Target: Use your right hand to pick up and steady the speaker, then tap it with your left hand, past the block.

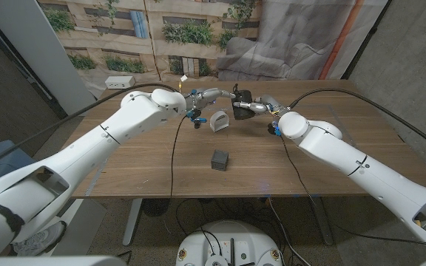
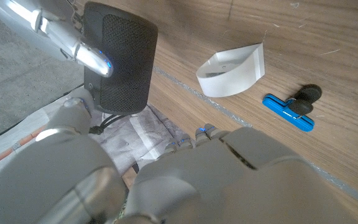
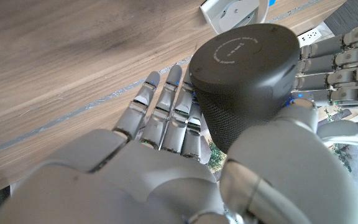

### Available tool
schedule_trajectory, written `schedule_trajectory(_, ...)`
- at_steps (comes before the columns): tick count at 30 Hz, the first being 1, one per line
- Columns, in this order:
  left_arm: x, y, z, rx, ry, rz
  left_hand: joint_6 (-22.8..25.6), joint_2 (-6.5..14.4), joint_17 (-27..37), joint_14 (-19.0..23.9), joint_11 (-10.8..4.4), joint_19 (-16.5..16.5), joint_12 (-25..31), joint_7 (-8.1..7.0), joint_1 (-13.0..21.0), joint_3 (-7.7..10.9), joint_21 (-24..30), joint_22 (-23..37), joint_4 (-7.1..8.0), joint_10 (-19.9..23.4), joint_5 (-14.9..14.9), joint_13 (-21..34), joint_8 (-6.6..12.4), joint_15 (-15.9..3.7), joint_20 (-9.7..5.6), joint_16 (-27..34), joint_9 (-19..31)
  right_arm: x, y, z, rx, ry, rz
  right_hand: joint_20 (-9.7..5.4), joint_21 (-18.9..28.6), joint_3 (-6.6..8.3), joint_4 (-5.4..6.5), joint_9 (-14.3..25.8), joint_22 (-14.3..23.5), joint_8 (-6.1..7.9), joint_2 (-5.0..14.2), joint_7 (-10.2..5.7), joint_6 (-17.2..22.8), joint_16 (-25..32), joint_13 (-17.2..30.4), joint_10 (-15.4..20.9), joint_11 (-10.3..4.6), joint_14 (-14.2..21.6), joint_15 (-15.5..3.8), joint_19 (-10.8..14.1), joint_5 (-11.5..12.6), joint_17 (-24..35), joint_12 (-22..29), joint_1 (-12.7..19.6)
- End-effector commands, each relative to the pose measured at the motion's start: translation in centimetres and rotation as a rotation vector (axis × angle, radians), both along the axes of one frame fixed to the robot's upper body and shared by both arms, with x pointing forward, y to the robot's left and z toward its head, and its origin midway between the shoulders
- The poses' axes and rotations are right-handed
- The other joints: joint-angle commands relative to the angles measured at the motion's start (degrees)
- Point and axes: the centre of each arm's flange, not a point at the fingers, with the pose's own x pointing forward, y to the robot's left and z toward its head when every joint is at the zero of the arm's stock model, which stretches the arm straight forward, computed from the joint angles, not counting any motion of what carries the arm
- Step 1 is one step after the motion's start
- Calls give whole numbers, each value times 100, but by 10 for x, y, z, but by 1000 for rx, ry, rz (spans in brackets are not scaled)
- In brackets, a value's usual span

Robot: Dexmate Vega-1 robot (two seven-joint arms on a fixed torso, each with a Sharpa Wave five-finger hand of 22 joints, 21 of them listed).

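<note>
Speaker (image 3: 247,81), dark mesh-sided cylinder, judged rigid, moderately light, best gripped round its sides: was held above the table's far middle by right hand (image 3: 185,155), left hand (image 1: 211,94) fingers extended alongside.

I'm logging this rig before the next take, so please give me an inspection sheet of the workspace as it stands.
Surface: wooden table, brown planks, a seam along its far part.
Job's things: black speaker lifted off the table in the right hand; dark block on the table, nearer the robot.
Clutter: white curved holder; blue clip with a black knob.
Hands: right hand grips the speaker; left hand reaches toward it, fingers extended, contact cannot be told.
Cables: black cable trails over the table along each arm.
Surroundings: printed backdrop of wall and plants, grey sheet, white box on the table's far left corner.
</note>
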Motion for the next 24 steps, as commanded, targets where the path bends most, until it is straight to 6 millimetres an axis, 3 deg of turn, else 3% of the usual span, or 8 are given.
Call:
schedule_trajectory(1, 4, -11, 9, 31, -4, -29, -1342, 0, 29, -2046, 66, -1946, 6, 13, -45, -52, 30, 10, 5, -1797, -9, 11, 26, 66, -58, -2, 22, 0, 3, 2, 11, -26, -1, -1, 2, 68, -113, 24, 20, 44, 201, -555, 634, 38, 17, 878, -802, 65, -746, -13, -3, 33, 30, 268)
schedule_trajectory(24, 11, -18, 11, 12, -27, -35, -1162, -52, 28, -1906, -16, -1755, 101, -41, -193, -191, 132, 11, 26, -1672, -39, 7, 158, -3, -20, 89, 19, -5, 6, 5, 27, -53, 9, -17, 2, 41, -126, 24, 20, 47, 178, -581, 621, -14, 30, 903, -821, 110, -756, -27, -11, 31, 33, 276)
